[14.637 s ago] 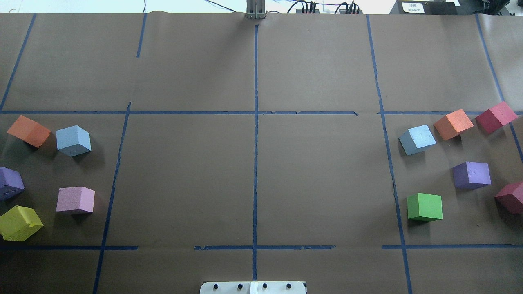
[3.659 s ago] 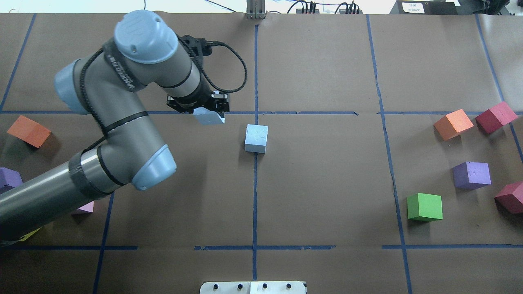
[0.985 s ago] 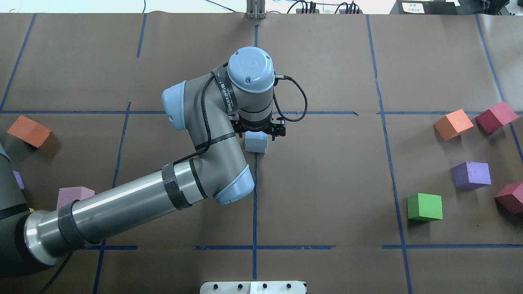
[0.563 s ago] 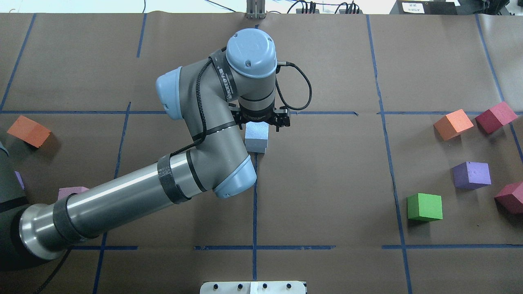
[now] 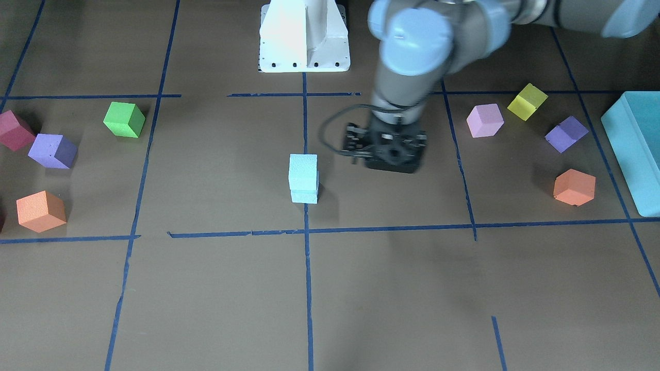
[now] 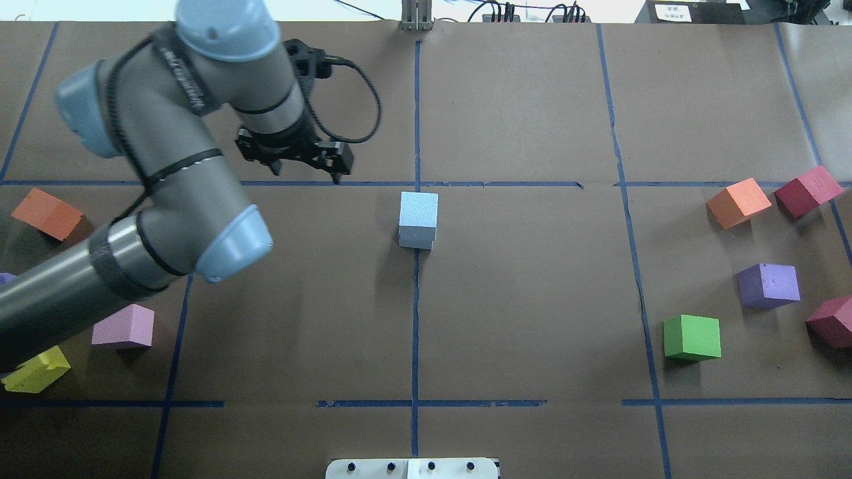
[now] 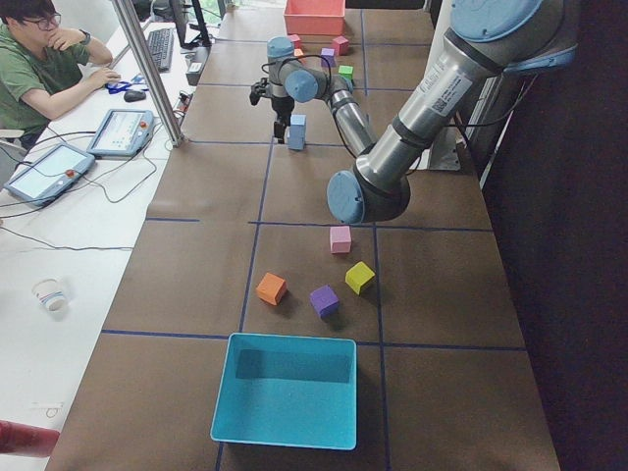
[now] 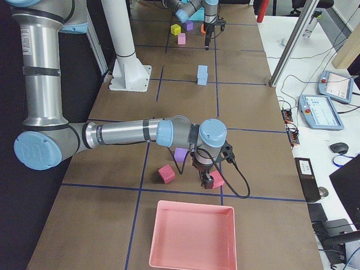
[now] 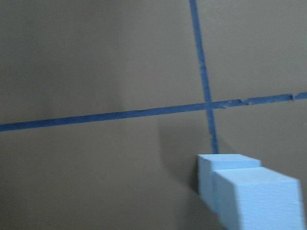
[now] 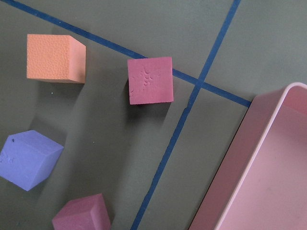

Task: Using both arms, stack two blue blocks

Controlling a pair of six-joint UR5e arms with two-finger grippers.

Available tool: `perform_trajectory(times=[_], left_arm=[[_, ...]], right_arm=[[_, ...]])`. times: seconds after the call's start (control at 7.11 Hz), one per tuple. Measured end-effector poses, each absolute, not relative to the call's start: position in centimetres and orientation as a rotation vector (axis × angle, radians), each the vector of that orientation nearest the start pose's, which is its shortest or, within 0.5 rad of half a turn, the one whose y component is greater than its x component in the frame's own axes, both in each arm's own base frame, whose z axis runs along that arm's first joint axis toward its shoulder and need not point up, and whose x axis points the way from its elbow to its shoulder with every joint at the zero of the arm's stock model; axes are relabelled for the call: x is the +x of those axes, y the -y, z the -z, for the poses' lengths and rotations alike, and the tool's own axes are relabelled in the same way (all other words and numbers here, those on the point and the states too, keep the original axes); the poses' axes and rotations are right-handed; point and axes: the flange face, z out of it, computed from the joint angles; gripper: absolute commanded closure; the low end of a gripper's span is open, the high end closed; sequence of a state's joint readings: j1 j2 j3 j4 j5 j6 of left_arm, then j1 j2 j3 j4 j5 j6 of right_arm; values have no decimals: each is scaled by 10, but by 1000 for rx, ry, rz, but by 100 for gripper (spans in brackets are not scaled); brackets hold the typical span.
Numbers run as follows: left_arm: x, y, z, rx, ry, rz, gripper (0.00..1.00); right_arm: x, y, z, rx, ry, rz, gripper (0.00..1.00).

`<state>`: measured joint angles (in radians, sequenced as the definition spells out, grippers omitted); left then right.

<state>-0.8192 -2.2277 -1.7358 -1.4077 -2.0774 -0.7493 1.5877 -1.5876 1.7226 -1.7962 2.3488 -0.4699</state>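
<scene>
Scene: a brown paper-covered counter gridded with blue tape lines, shown from above, from both ends and from the wrists.
Blue blocks: in the middle of the counter, on the centre tape line. The upper blue block sits on the lower blue block, roughly squared up, with nothing gripping them.
Left arm: the left arm reaches in from the left side of the overhead view.
Left end effector: the left end effector is to the left of the stack and clear of it, fingers spread apart and empty. Its wrist view shows the stack at the lower right edge.
Right arm: the right arm shows only in the view from the right end.
Right end effector: the right end effector is low over a crimson block near a pink tray; whether its fingers are apart or together cannot be told.
Right side: an orange block, a purple block and a green block.
Left side: a pink block, a yellow block and a teal box.
</scene>
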Motion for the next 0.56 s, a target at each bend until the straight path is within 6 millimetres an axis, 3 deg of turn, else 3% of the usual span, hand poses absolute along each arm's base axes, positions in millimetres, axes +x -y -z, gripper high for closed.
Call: perform_trajectory(times=[0.28, 0.42, 0.56], left_arm=[[248, 575, -333, 147, -764, -267, 0], [170, 579, -392, 130, -774, -268, 0], [92, 570, -449, 104, -795, -210, 0]], right_arm=[[71, 463, -625, 43, 787, 288, 0], [71, 462, -626, 27, 787, 254, 0], [71, 463, -625, 23, 786, 241, 0]])
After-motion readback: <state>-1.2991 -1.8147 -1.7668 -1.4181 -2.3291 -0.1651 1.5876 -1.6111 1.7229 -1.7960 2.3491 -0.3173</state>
